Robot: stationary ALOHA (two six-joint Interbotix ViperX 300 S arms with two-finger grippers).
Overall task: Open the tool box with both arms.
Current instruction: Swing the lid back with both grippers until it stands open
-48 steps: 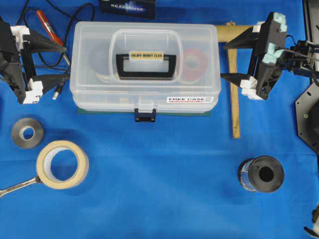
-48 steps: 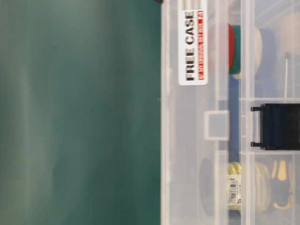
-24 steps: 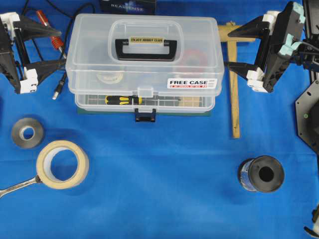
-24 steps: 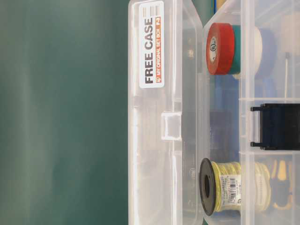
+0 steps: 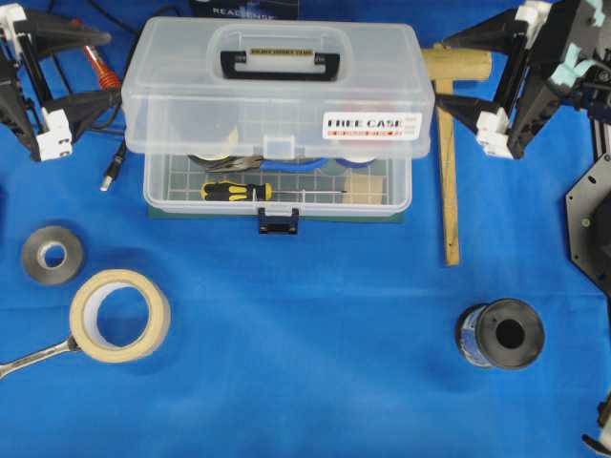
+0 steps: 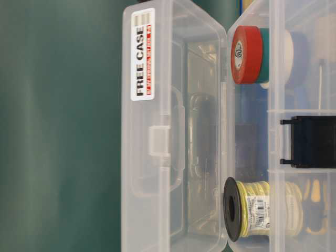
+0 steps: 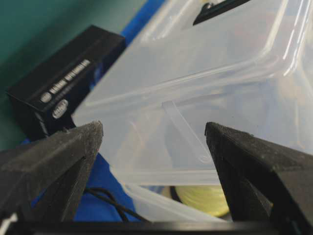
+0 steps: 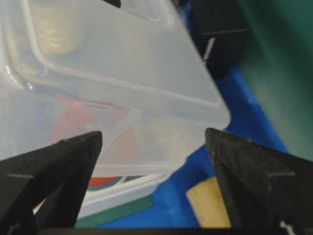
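Blue cloth (image 5: 315, 315) is seen under the clear plastic tool box (image 5: 277, 181), centre-back, whose lid (image 5: 277, 95) is raised partway but not fully swung back, flanked by the wide-spread, empty left gripper (image 5: 81, 76) and right gripper (image 5: 468, 76).

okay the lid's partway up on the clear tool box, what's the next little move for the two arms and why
Probably keep tipping the clear plastic lid backward: it is only part raised over the tool box's tray. Both black grippers, left and right, flank its ends with jaws open, gripping nothing.
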